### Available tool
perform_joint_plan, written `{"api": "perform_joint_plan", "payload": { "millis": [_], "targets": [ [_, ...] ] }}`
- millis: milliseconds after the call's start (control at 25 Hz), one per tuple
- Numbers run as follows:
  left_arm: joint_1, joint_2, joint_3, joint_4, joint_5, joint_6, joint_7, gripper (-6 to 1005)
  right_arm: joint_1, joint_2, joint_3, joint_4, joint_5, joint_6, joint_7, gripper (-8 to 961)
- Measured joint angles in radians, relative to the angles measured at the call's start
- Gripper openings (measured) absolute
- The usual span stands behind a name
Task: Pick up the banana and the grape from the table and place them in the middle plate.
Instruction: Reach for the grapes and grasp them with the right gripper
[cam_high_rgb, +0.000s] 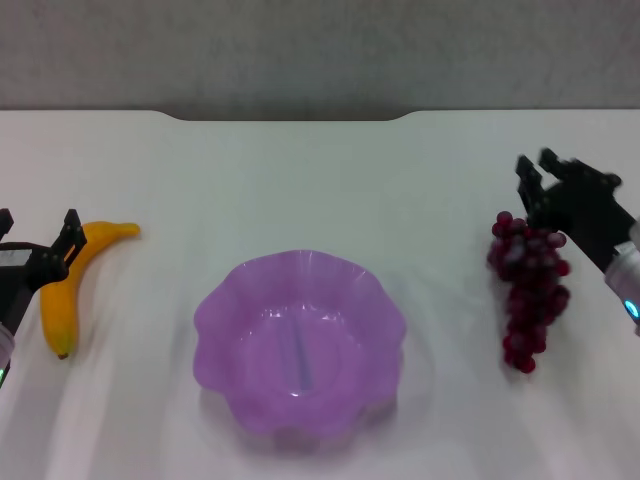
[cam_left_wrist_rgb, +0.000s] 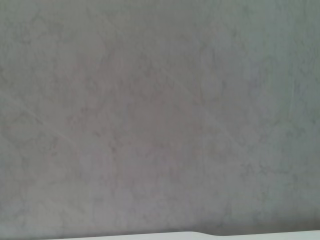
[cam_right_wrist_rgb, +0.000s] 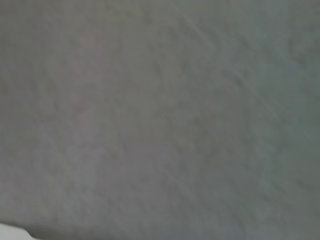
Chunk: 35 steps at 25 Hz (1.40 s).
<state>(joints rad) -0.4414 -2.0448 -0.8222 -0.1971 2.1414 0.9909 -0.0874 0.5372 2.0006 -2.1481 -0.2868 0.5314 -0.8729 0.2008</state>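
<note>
In the head view the yellow banana (cam_high_rgb: 62, 285) lies on the white table (cam_high_rgb: 320, 190) at the left. My left gripper (cam_high_rgb: 38, 232) is open right beside it, one finger (cam_high_rgb: 70, 232) over the banana's upper part. The dark red grape bunch (cam_high_rgb: 528, 290) lies at the right. My right gripper (cam_high_rgb: 536, 172) is partly open above the bunch's top end, not holding it. The purple scalloped middle plate (cam_high_rgb: 215, 310) stands empty between them. Both wrist views show only a grey wall.
The table's notched far edge (cam_high_rgb: 290, 118) runs along the grey wall. A sliver of that edge shows in the left wrist view (cam_left_wrist_rgb: 200, 235) and the right wrist view (cam_right_wrist_rgb: 12, 232).
</note>
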Motion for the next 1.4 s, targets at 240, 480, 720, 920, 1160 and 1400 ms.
{"api": "perform_joint_plan", "payload": {
  "millis": [240, 480, 720, 920, 1160, 1400],
  "targets": [
    [0.001, 0.0, 0.0, 0.0, 0.0, 0.0, 0.0, 865, 0.018, 0.001, 0.001, -0.02, -0.028, -0.002, -0.001, 227],
    [0.005, 0.0, 0.0, 0.001, -0.005, 0.0, 0.0, 866, -0.025, 0.006, 0.014, -0.026, -0.016, -0.02, -0.009, 112],
    [0.005, 0.0, 0.0, 0.001, -0.001, 0.0, 0.0, 866, -0.037, 0.007, 0.027, -0.029, -0.011, 0.112, -0.002, 112],
    [0.002, 0.0, 0.0, 0.001, 0.0, 0.0, 0.0, 866, -0.035, 0.008, 0.023, -0.031, -0.015, 0.17, 0.005, 369],
    [-0.002, 0.0, 0.001, 0.0, 0.001, -0.006, 0.0, 866, -0.042, 0.009, 0.016, -0.033, -0.018, 0.207, 0.015, 709],
    [-0.003, 0.0, 0.003, -0.007, 0.002, -0.015, 0.001, 866, -0.055, 0.011, 0.013, -0.028, -0.019, 0.233, 0.022, 824]
  ]
}}
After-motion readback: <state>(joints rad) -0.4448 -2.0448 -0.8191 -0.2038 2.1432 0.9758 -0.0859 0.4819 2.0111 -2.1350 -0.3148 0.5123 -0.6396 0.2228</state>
